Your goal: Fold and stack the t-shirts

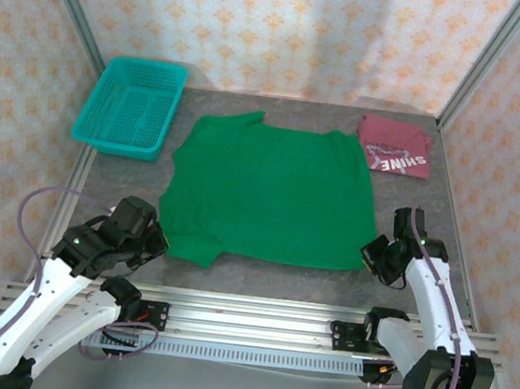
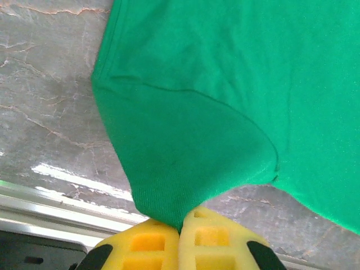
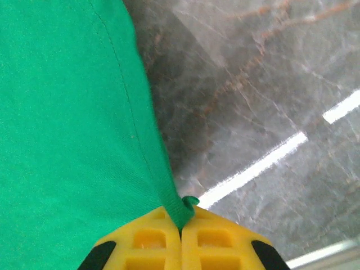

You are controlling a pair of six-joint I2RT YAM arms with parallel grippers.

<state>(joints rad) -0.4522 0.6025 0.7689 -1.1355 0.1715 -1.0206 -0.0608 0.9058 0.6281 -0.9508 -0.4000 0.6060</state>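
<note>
Green shirt (image 1: 270, 191) corners pinched between left fingers (image 2: 147, 245), right fingers (image 3: 209, 243).

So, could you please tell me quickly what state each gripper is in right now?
Left gripper: shut, pinching the sleeve edge of the green t-shirt.
Right gripper: shut, pinching a corner of the same shirt.

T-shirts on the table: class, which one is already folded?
The maroon t-shirt with white SHINE lettering, a compact fold at the far right corner. The green t-shirt lies spread flat, its near corners pinched by the left gripper and right gripper.
</note>
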